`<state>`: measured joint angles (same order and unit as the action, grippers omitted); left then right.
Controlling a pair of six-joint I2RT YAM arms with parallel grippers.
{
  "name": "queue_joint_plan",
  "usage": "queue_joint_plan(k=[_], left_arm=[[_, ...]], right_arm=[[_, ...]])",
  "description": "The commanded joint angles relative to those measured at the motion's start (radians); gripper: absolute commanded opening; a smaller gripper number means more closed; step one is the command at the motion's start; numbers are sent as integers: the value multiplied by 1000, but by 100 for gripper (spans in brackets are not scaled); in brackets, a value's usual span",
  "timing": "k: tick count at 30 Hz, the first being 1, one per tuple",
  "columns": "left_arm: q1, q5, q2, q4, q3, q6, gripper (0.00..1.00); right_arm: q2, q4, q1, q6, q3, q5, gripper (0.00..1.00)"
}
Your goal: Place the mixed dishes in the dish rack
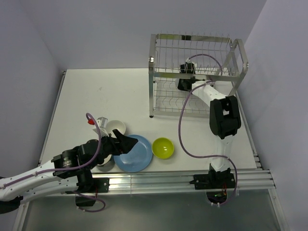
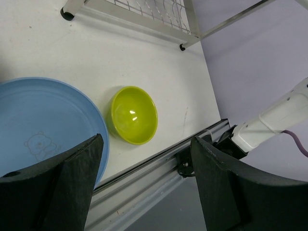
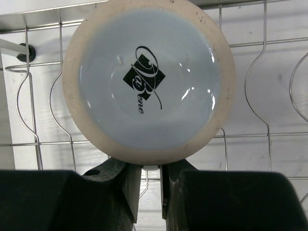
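Observation:
My right gripper point(image 1: 185, 83) reaches into the lower tier of the silver wire dish rack point(image 1: 159, 53). In the right wrist view it point(image 3: 151, 168) is shut on the pale blue-grey mug point(image 3: 149, 82), whose logo-marked base faces the camera against the rack wires point(image 3: 260, 115). My left gripper point(image 1: 129, 144) is open and empty above the back left edge of the large blue plate point(image 1: 137, 159). The left wrist view shows the plate point(image 2: 43, 125) and the lime-green bowl point(image 2: 134, 115) beyond my open fingers point(image 2: 72, 183). The lime-green bowl point(image 1: 163, 147) sits right of the plate. The cream bowl point(image 1: 116, 127) stands behind the plate's left part. The dark bowl point(image 1: 106, 164) is mostly hidden under my left arm.
The rack's feet and lower shelf point(image 2: 144, 9) show at the top of the left wrist view. The aluminium rail point(image 1: 159, 178) runs along the table's near edge, with the right arm's base point(image 1: 219, 180) on it. Walls close in at left, back and right.

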<state>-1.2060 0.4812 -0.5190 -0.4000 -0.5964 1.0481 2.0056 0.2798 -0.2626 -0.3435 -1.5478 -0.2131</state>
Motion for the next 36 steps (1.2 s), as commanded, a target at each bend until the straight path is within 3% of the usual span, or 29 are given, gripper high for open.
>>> queue_joint_plan(k=[1, 5, 9, 11, 12, 27, 36], left_arm=[[-4, -15, -3, 43, 6, -13, 80], [-4, -15, -7, 41, 4, -13, 80], [-4, -18, -13, 44, 3, -13, 80], [-4, -19, -16, 43, 1, -11, 80], [-4, -20, -16, 43, 3, -10, 80], [-4, -16, 8, 10, -3, 15, 80], [-4, 25, -41, -121, -78, 59, 80]], right_arm=[[5, -31, -13, 28, -77, -65, 16], [16, -22, -15, 23, -87, -71, 31], [18, -16, -18, 18, -84, -77, 60], [7, -24, -20, 17, -66, -80, 63], [1, -30, -20, 12, -58, -77, 69], [-145, -132, -7, -133, 184, 101, 69], [-277, -241, 17, -264, 370, 271, 68]])
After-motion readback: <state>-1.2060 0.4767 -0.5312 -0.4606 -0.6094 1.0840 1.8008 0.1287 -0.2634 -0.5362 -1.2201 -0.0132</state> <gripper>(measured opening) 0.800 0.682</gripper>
